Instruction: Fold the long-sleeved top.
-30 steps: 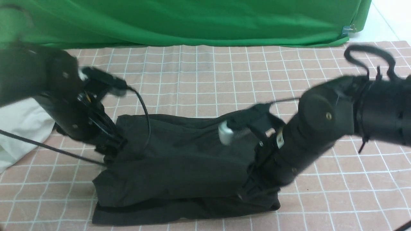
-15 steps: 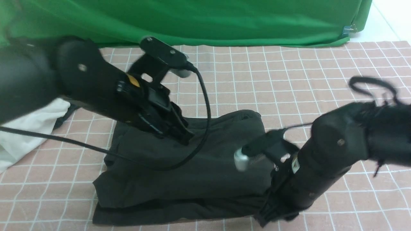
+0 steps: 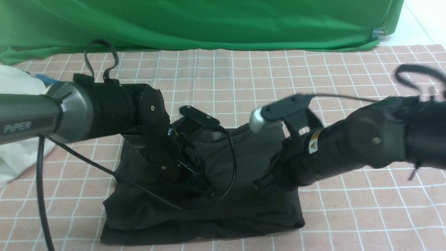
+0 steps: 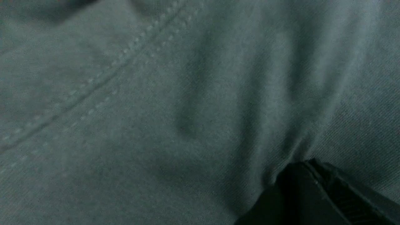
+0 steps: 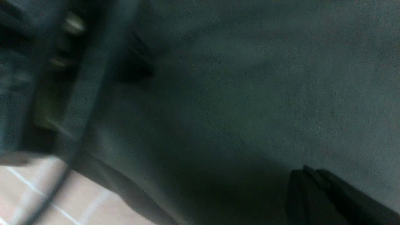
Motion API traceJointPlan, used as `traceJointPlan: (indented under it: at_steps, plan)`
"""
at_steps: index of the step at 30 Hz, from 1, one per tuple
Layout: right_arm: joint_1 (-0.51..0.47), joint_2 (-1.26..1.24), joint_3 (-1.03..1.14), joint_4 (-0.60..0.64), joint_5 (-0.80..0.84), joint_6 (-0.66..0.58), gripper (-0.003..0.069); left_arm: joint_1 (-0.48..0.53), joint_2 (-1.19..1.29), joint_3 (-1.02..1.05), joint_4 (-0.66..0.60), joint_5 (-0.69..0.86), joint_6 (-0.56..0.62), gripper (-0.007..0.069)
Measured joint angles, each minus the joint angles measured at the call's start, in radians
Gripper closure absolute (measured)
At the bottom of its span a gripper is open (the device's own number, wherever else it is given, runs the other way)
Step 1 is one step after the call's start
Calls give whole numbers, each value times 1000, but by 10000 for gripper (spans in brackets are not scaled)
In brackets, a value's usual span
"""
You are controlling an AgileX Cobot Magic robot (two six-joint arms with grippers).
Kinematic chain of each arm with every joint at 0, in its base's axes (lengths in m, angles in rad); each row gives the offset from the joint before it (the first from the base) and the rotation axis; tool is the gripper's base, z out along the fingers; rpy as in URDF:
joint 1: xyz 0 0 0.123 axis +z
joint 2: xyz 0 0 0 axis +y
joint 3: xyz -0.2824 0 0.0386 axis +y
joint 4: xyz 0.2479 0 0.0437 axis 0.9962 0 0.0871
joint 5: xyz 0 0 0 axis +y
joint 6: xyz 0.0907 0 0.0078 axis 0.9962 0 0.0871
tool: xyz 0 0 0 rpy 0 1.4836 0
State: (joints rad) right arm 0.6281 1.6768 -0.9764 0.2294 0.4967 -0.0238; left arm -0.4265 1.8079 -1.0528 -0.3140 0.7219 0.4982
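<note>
The black top (image 3: 223, 205) is lying folded on the pink checked cloth (image 3: 348, 216). The left (image 3: 205, 186) gripper is pressing on it, and the right is just above it, both clenched shut. A white bundle (image 3: 17, 153) is sitting nearby, left.

The black long-sleeved top (image 3: 216, 205) lies folded, rumpled, on the checked cloth.
</note>
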Motion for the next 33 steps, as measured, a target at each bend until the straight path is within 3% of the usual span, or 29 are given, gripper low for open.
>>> traceJointPlan:
  at_steps: [10, 16, 25, 33]
  plan:
    - [-8, 76, -23, 8, 109, -37, 633, 0, -12, -6, 17, 81, -1, 606]
    - [-54, 27, -104, 0, 230, -51, 633, 0, -173, -4, 58, 113, -39, 606]
    - [-180, 118, -239, -3, 6, -63, 631, -1, -486, -4, 120, 54, -54, 606]
    - [-251, 283, -264, -7, -7, -86, 631, -1, -767, 71, 134, -22, -56, 606]
